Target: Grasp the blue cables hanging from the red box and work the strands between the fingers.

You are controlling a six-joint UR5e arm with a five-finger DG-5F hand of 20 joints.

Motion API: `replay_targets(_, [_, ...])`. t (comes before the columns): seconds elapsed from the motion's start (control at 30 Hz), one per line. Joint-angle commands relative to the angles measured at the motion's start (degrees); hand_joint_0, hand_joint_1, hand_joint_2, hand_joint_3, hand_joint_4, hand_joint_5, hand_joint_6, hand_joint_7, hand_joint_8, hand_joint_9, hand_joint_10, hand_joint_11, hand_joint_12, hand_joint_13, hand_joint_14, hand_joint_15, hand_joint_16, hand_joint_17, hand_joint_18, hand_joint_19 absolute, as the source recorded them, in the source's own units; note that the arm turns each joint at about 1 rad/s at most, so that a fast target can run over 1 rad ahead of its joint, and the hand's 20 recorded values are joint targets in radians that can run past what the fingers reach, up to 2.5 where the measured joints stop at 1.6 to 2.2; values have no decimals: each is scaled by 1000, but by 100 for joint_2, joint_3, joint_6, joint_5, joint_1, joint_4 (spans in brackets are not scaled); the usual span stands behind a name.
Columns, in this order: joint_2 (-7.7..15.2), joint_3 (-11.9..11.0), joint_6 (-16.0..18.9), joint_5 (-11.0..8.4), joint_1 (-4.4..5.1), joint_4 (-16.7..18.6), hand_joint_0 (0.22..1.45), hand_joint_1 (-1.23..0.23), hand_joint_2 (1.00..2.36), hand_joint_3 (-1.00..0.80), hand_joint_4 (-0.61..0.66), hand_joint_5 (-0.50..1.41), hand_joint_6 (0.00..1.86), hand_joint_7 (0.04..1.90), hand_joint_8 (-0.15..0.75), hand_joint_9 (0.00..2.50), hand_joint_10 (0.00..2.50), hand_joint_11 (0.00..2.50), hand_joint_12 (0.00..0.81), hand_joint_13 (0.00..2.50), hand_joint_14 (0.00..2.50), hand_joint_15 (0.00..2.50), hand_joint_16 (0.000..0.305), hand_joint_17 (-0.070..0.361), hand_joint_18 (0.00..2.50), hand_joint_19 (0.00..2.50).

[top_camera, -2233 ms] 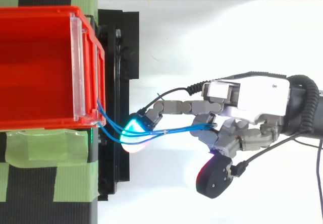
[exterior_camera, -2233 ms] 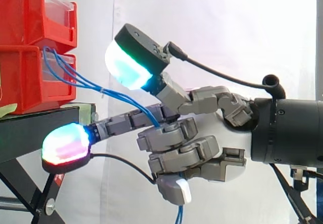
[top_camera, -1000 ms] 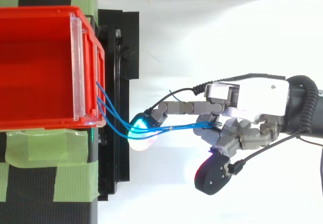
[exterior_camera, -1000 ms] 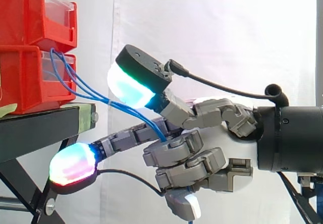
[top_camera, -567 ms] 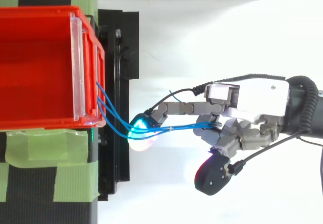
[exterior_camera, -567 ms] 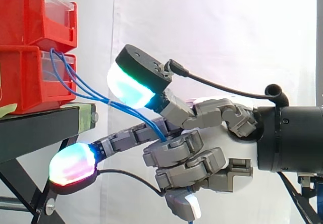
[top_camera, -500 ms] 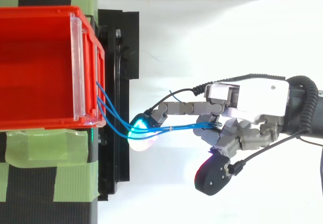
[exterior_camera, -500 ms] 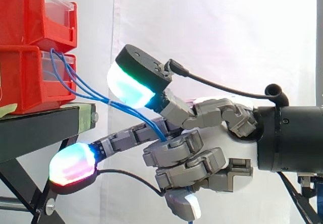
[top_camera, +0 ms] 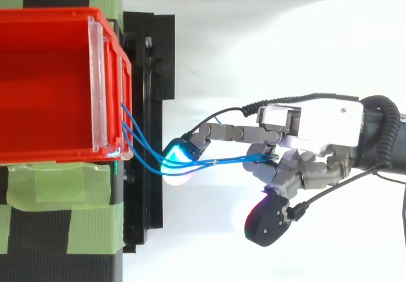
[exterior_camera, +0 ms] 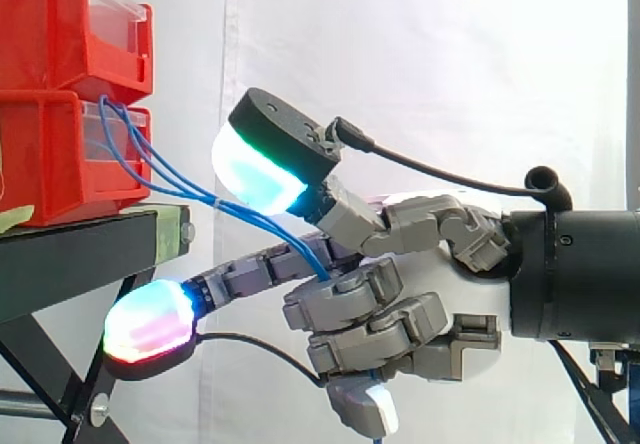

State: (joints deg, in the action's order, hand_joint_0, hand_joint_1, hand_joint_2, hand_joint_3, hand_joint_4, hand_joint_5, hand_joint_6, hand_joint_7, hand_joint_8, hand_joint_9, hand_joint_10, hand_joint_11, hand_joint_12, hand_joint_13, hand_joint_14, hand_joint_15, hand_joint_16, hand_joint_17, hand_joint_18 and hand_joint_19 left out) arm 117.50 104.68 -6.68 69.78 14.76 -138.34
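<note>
Several thin blue cables (top_camera: 219,162) run from the front of the red plastic box (exterior_camera: 45,159), out past the front edge of the black metal stand (exterior_camera: 70,264), and straight into your robot hand (exterior_camera: 400,299). The grip is on: the lower fingers are curled tight round the strands, and a scrap of blue pokes out beneath them in the side view.

Now watch the one long outstretched finger, because that is what just moved. Half a second ago it sat less bent. From above, it has now bent a little more and swung a touch across the strands, and from the side its glowing fingertip pad (exterior_camera: 148,324) has crept slightly back toward the hand below the stand's front edge. Everything else has held. The curled fingers, the raised thumb with its big cyan pad (exterior_camera: 255,179) and the line of the cables all match the last second. Two seconds back the robot hand rode a little higher, so it has sunk, drawing the strands down with it.

What does that tell you? The grasp looks done, and I'd say you are into the working part, with that long finger sliding against the strands while the others pin them. The box ends of the cables look loose, shifting as the hand moves.
</note>
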Motion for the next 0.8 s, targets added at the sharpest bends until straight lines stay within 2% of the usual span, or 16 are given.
replay_targets(0.0, [1, 0, 0, 0, 0, 0, 706, -541, 1000, -1000, 245, 10, 8, 1003, 351, 1178, 2500, 2104, 507, 1549, 2500, 1251, 73, 163, 1785, 681])
replay_targets(0.1, [-8, 0, 0, 9, 0, 0, 707, -542, 1000, -1000, 247, 4, 8, 1003, 351, 1178, 2500, 2104, 507, 1549, 2500, 1251, 73, 163, 1785, 681])
replay_targets(0.23, [-8, 0, 18, 26, 88, -114, 709, -543, 1000, -1000, 241, -1, 8, 1003, 351, 1178, 2500, 2104, 507, 1549, 2500, 1251, 73, 163, 1785, 681])
replay_targets(0.3, [-8, 0, 35, 9, 79, -167, 710, -542, 1000, -1000, 242, -2, 8, 1002, 351, 1178, 2500, 2104, 507, 1549, 2500, 1251, 73, 163, 1785, 681])
replay_targets(0.47, [-113, -62, 264, -35, 79, -474, 711, -543, 1000, -1000, 242, 0, 8, 1005, 351, 1178, 2500, 2104, 507, 1549, 2500, 1251, 73, 163, 1785, 681])
replay_targets(0.6, [-201, -220, 519, -70, 62, -870, 713, -542, 1000, -1000, 242, 4, 8, 1009, 351, 1178, 2500, 2104, 507, 1549, 2500, 1251, 73, 163, 1785, 681])
replay_targets(0.63, [-289, -246, 624, -53, 53, -1134, 714, -542, 1000, -1000, 242, 5, 8, 1010, 351, 1178, 2500, 2104, 507, 1549, 2500, 1251, 73, 163, 1785, 681])
replay_targets(0.67, [-333, -246, 650, -44, 53, -1230, 714, -542, 1000, -1000, 238, 8, 8, 1011, 351, 1178, 2500, 2104, 507, 1549, 2500, 1251, 73, 163, 1785, 681])
replay_targets(0.77, [-421, -246, 677, -70, 62, -1292, 717, -542, 1000, -1000, 242, 11, 7, 1018, 351, 1178, 2500, 2104, 507, 1549, 2500, 1251, 73, 163, 1785, 681])
